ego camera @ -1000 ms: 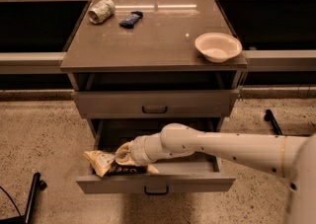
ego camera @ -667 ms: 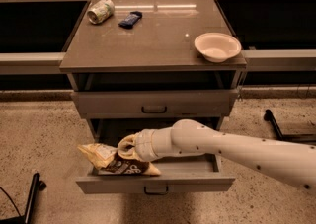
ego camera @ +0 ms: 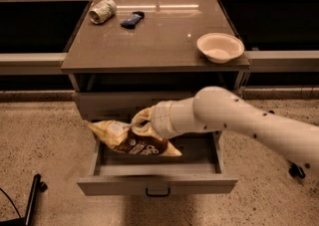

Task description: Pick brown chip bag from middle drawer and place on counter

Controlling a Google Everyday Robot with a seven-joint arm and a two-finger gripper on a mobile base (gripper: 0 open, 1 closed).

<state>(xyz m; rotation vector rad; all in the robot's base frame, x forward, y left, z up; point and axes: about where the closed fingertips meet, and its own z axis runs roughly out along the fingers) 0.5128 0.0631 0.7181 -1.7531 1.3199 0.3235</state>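
Nearest me, the wide grey metal middle drawer stands pulled open. Its low front panel carries one small dark loop handle. Above the open tray hangs the crinkly brown chip bag, dark-brown in the middle and cream-tan at both ends, with white lettering I cannot read. My gripper is clenched on the bag's upper edge, at the tip of my smooth white arm. Behind it is a second, taller-fronted grey drawer, closed. On the glossy grey-brown counter sit three things: one round cream bowl at the right edge, one small dark-blue wrapper, and one pale patterned can lying on its side at the far left.
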